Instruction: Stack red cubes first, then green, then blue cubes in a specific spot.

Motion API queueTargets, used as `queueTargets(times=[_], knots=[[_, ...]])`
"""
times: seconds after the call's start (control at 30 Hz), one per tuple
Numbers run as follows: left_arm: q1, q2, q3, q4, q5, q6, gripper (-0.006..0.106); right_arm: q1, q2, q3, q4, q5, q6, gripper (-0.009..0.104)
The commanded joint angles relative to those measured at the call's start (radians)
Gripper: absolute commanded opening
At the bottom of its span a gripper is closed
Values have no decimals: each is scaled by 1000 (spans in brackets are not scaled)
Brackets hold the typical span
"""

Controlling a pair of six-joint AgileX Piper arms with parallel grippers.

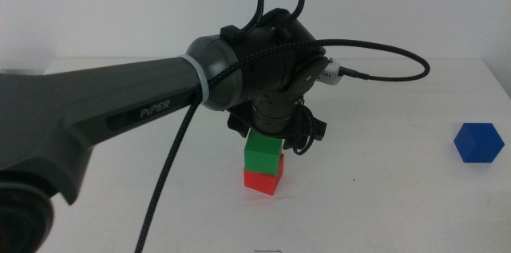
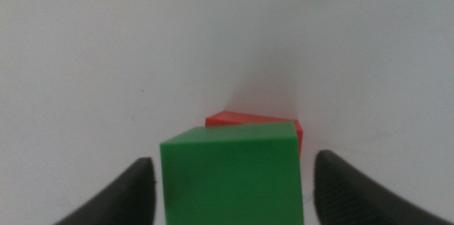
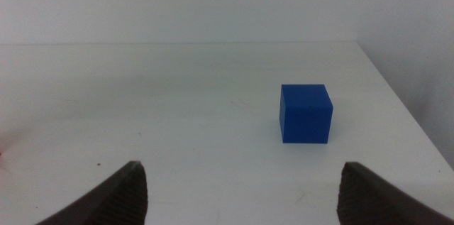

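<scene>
Green on red: the green cube (image 1: 263,153) is sitting on the red cube (image 1: 263,179), slightly skewed, near the middle of the white surface (image 1: 383,205).
Left hand: the left hand (image 2: 233,182) is hanging over the stack with its fingers (image 2: 128,193) spread to either side of the green cube; a gap is showing on both sides, so it is looking released, gripping nothing.
Risk: if the hand is lifting off crooked, a finger could be clipping the green cube and sliding it off the red one.
Right hand: the right hand (image 3: 241,193) is waiting wide open and empty, facing the blue cube (image 3: 306,113).
Blue cube: it is sitting alone near the surface's right edge, well apart from the stack.
</scene>
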Motion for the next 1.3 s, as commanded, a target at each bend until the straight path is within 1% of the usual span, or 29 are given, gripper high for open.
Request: queueTargets(times=[0.0, 0.07, 0.13, 0.23, 0.47, 0.6, 0.73, 0.83, 0.9, 1.03, 1.27], knots=[[-3, -80, -25, 12, -9, 19, 81, -6, -22, -17, -12, -70, -8, 91], [-3, -98, -25, 12, -17, 24, 87, -6, -22, -17, -12, -70, -8, 91], [-3, -120, -25, 14, -23, 33, 90, -6, -22, -17, -12, -70, -8, 91], [-3, -167, -25, 15, -24, 80, 91, -6, -22, -17, -12, -70, -8, 91], [-1, -367, -18, 8, -39, 328, 91, -6, -22, -17, -12, -70, -8, 91], [-1, -555, 109, -32, -166, 448, 91, -6, -22, -17, -12, -70, -8, 91], [-1, -792, 316, -55, -298, 457, 91, -6, -22, -17, -12, -70, -8, 91], [-1, -967, 411, -74, -317, 475, 91, -6, -22, -17, -12, -70, -8, 91], [-1, -1044, 430, -95, -313, 503, 91, -6, -22, -17, -12, -70, -8, 91], [-1, -1118, 428, -149, -267, 548, 91, -6, -22, -17, -12, -70, -8, 91], [-1, -1107, 421, -258, -204, 622, 91, -6, -22, -17, -12, -70, -8, 91]])
